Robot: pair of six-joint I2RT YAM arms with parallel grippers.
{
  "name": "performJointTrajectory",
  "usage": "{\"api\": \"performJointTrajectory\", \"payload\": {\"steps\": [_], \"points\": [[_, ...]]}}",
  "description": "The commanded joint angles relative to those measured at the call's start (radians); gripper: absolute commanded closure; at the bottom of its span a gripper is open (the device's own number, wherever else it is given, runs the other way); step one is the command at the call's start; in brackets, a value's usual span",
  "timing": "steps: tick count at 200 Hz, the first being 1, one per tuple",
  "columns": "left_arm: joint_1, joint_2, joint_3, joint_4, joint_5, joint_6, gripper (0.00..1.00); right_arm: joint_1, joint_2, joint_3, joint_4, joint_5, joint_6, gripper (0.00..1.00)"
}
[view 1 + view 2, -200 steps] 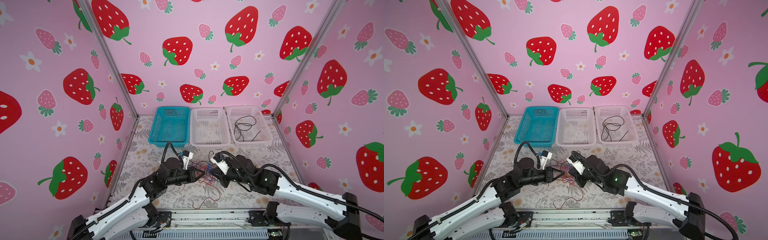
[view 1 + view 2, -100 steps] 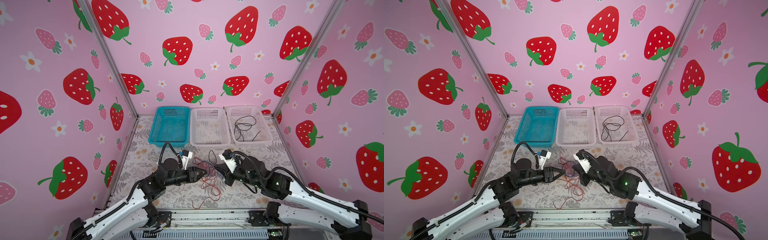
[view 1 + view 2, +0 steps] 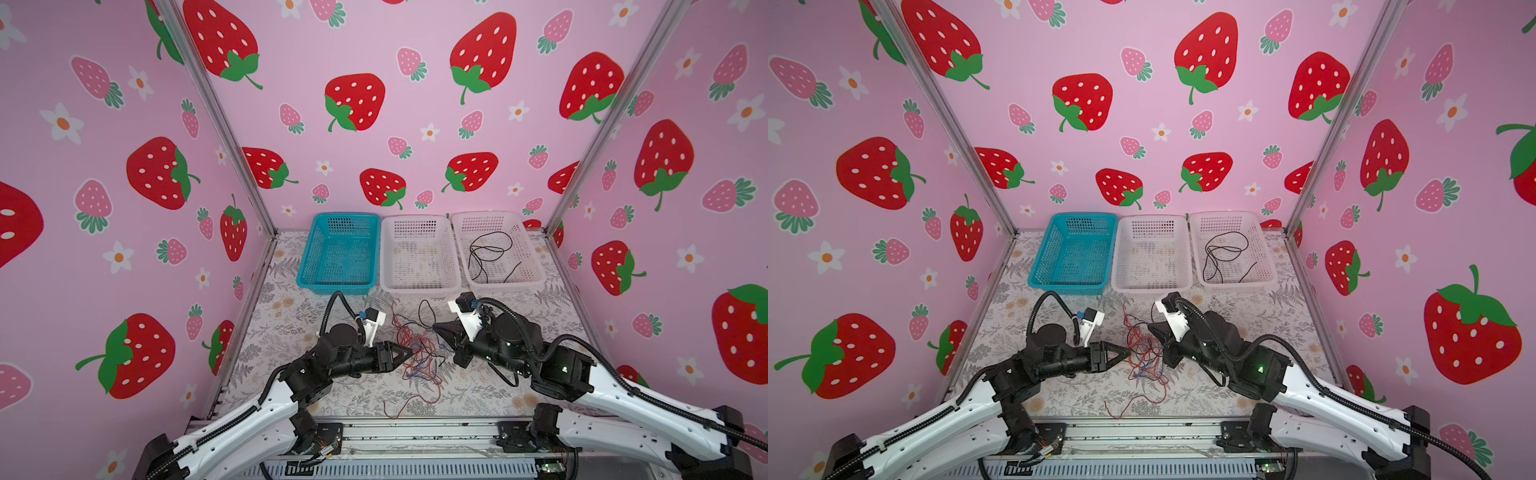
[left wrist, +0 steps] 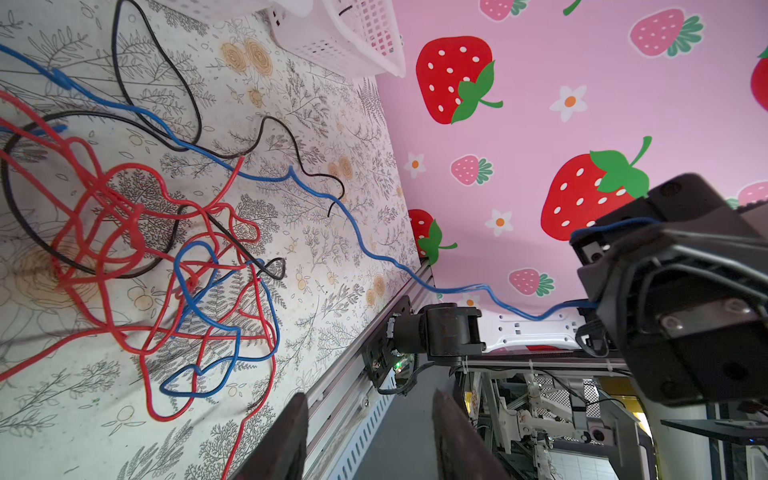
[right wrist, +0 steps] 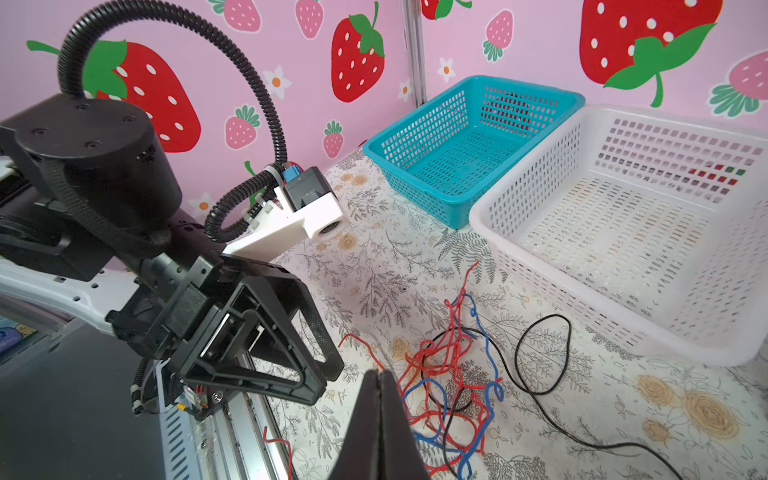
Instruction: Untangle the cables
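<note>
Top view | cables (image 3: 417, 354) | long axis: baskets (image 3: 420, 286) to front rail (image 3: 415, 430)

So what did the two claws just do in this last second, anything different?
The left gripper opened, letting go of the tangle, and stayed nearly in place. The right gripper, shut on the blue cable, pulled upward and drew that cable out. The black cable in the right-hand white basket and the other two baskets stayed put.

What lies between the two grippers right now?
The tangled red, blue and black cables lie between left gripper and right gripper, shown in both top views.
</note>
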Motion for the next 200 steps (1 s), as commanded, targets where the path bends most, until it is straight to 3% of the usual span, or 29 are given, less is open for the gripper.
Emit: {"api": "performJointTrajectory", "payload": {"steps": [1, 64, 107, 163, 200], "points": [[-0.006, 0.023, -0.012, 0.097, 0.009, 0.002, 0.48, 0.001, -0.026, 0.118, 0.004, 0.007, 0.008, 1.0], [-0.027, 0.151, 0.01, 0.135, -0.011, 0.038, 0.48, 0.001, 0.156, 0.571, -0.23, 0.031, -0.081, 1.0], [-0.031, 0.186, 0.017, 0.131, -0.041, 0.059, 0.48, 0.001, 0.213, 0.756, -0.302, 0.003, -0.114, 1.0], [-0.029, 0.102, 0.053, 0.184, -0.083, 0.108, 0.48, 0.001, 0.207, 0.696, -0.284, -0.065, -0.094, 1.0], [-0.043, 0.122, 0.221, 0.089, -0.051, 0.34, 0.46, 0.001, 0.222, 0.67, -0.25, -0.129, -0.066, 1.0]]}}
